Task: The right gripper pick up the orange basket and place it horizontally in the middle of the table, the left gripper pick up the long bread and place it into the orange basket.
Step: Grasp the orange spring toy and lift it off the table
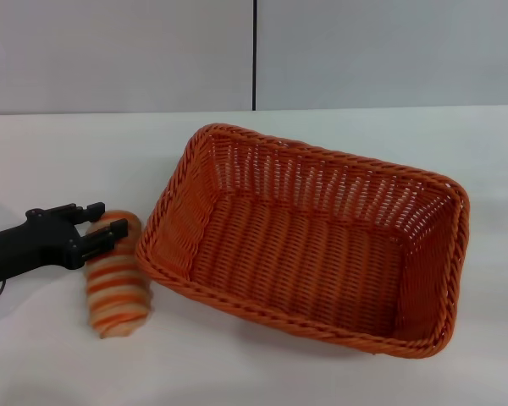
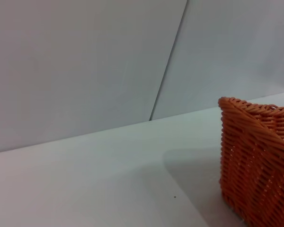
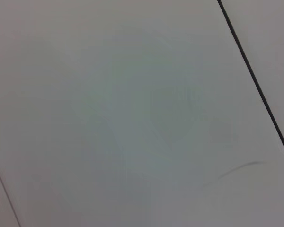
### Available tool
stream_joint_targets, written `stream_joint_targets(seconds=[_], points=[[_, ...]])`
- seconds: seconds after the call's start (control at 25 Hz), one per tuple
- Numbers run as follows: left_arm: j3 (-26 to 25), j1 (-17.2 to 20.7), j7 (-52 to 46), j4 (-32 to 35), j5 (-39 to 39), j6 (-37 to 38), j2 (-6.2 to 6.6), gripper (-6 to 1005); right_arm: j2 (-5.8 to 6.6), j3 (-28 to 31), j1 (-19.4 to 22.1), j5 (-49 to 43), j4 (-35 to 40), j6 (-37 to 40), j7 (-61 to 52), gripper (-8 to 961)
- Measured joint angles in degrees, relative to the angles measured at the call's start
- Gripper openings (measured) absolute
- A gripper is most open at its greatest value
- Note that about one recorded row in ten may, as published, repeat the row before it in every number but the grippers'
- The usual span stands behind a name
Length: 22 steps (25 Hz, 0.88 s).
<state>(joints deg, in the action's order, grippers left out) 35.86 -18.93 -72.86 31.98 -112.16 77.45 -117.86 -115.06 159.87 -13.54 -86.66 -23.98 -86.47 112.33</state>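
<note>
Your left gripper (image 1: 99,227) comes in low from the 9 o'clock edge of the head view. Its two short black fingers are parted, one just left of the far end of the long bread (image 1: 115,273) and one over it. They are at that tip and look to be touching it. Whether they already press on it, you cannot tell.

The long bread lies flat on the white table (image 1: 59,152), at about 8 o'clock from the middle of the view. It points roughly from 12 to 6 o'clock, and its far end nearly meets the left end of the orange basket (image 1: 309,241).

The orange basket sits open and empty near the middle of the table, turned a little askew, so that step looks done. The left wrist view shows only one corner of the basket.

Your right gripper is in no view. Its wrist camera shows only pale wall panels.

What could go wrong from here:
- The grip falls near the tip, not the middle. When lifted, the roll may droop, swing or slide out.
- The roll looks ridged and soft, so a hard squeeze could dent it.
- The basket's braided rim stands just beside the bread. A low carry could catch the rim and push the basket out of place.

No brand, label or writing can be read anywhere.
</note>
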Motion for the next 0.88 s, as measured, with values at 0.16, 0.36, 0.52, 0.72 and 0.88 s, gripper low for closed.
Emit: stream_joint_targets(seconds=[0.16,0.36,0.52,0.72,0.88], points=[[0.00,0.06,0.00,0.01,-0.02,0.34,0.01,553,-0.06,0.00,0.01,0.00,0.00,0.21,0.00,540],[0.00,0.10,0.00,0.01,-0.14,0.65,0.04,463,-0.07,0.00,0.01,0.00,-0.02,0.26,0.00,540],[-0.01,0.16,0.00,0.02,-0.15,0.69,0.06,429,-0.15,0.00,0.00,0.00,-0.02,0.36,0.00,541],[-0.31,0.13,0.00,0.01,-0.01,0.69,0.09,396,-0.16,0.00,0.00,0.00,-0.02,0.36,0.00,541],[-0.49,-0.04,0.00,0.01,0.03,0.68,0.09,374,-0.20,0.00,-0.15,0.00,0.70,0.53,0.39,542]])
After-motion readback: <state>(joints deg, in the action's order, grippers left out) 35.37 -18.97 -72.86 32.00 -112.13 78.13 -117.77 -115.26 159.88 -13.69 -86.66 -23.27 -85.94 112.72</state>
